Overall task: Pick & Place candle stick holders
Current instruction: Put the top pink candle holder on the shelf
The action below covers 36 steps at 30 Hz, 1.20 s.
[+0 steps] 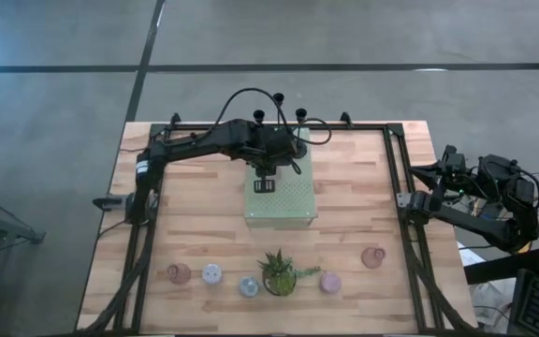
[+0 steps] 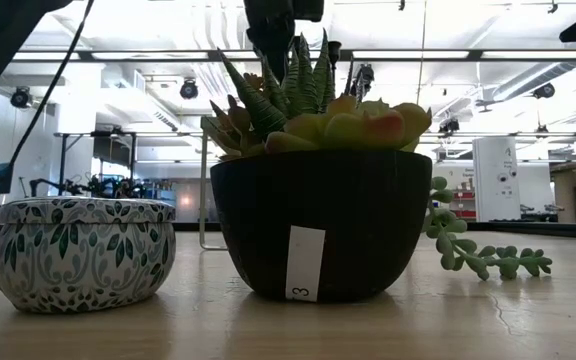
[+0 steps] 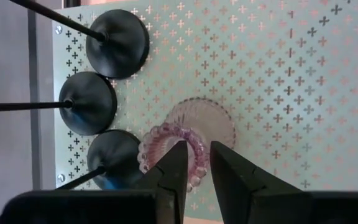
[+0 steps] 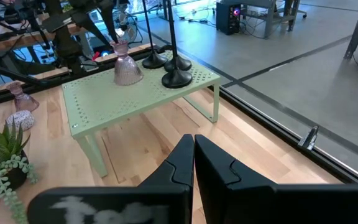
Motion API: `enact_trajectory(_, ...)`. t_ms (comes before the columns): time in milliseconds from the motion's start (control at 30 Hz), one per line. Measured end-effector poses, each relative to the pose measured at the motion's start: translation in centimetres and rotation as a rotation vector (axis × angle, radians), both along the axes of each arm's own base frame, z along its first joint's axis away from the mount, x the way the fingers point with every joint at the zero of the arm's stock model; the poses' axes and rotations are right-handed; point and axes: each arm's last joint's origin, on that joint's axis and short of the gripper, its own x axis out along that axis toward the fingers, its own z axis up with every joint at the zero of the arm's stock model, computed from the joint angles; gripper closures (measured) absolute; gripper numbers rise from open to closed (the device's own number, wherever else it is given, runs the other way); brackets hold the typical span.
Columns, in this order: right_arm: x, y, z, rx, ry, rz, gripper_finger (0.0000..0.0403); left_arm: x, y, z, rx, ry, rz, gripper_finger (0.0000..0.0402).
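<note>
From above, the left gripper (image 1: 266, 178) is hanging over the far end of the pale green shelf (image 1: 284, 208), by the three black sticks (image 1: 278, 97); the right arm is waiting at the table's right edge. Pastel cups (image 1: 212, 273) and pink holders (image 1: 373, 256) are sitting along the near edge beside the potted plant (image 1: 279, 273).

At table level, a patterned cup (image 2: 86, 249) is standing just beside the plant.

The left wrist camera is showing its fingers (image 3: 174, 171) slightly parted around the rim of a pink glass holder (image 3: 188, 142) on the shelf, beside three black bases (image 3: 117, 35).

In the right wrist view, the right gripper (image 4: 194, 158) is sitting with fingers together, empty.
</note>
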Motion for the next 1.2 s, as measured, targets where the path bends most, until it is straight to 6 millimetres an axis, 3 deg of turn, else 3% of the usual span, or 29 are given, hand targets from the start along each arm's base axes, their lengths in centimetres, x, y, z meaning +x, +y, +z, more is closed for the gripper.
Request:
enact_trajectory(267,0.0,0.0,0.0,0.000,0.000,0.000,0.0394,0.0,0.1,0.6,0.003,-0.033,0.002,0.0324)
enact_trajectory(533,0.0,0.0,0.0,0.000,-0.001,0.000,0.0394,-1.1,-0.4,4.1,0.028,-0.137,0.046,0.0325)
enact_trajectory(767,0.0,0.0,0.0,0.000,0.000,0.000,0.0394,-6.3,-4.1,7.2,-0.004,-0.280,0.054,0.0326)
enact_trajectory(833,0.0,0.0,0.0,0.000,-0.001,0.000,0.0394,-7.5,-5.1,7.2,0.002,-0.341,0.022,0.0326)
enact_trajectory(1000,0.0,0.0,0.0,0.000,0.000,0.000,0.0394,-9.9,-5.7,3.9,-0.024,-0.549,0.013,0.0324)
enact_trajectory(1200,0.0,0.0,0.0,0.000,0.000,0.000,0.0394,-12.0,-5.9,-1.9,-0.101,-0.901,0.029,0.0323)
